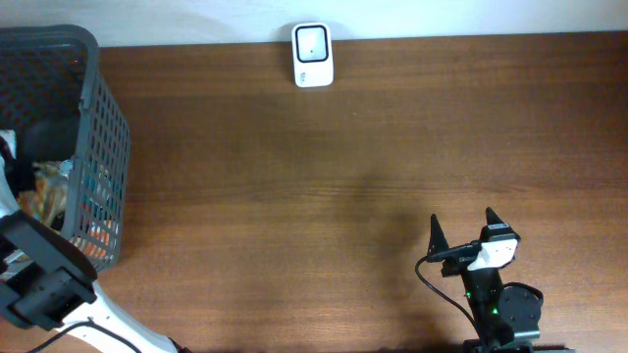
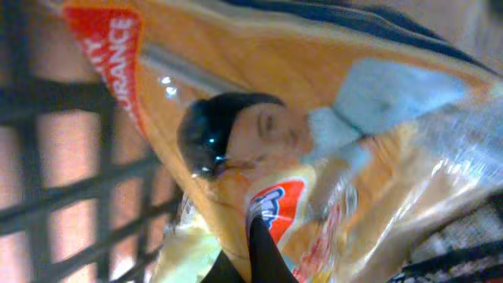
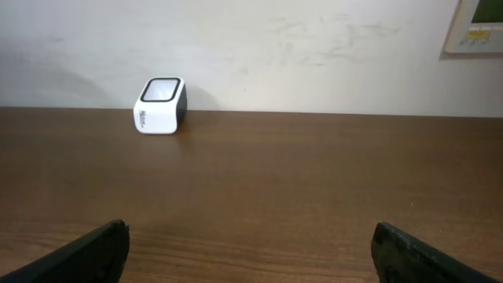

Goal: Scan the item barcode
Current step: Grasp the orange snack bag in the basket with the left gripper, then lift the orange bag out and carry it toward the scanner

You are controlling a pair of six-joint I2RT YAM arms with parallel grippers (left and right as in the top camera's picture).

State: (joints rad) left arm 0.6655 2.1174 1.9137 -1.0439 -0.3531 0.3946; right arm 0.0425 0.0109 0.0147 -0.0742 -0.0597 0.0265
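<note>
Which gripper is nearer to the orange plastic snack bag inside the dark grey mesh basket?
Left. The left gripper is inside the basket, closed right against the bag. The right gripper hovers open over the brown wooden table, far across from the basket.

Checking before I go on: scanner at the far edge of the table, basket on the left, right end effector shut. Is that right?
No. The right end effector is open wide, as the right wrist view shows. The scanner does stand at the far edge of the table, the basket on the left.
</note>
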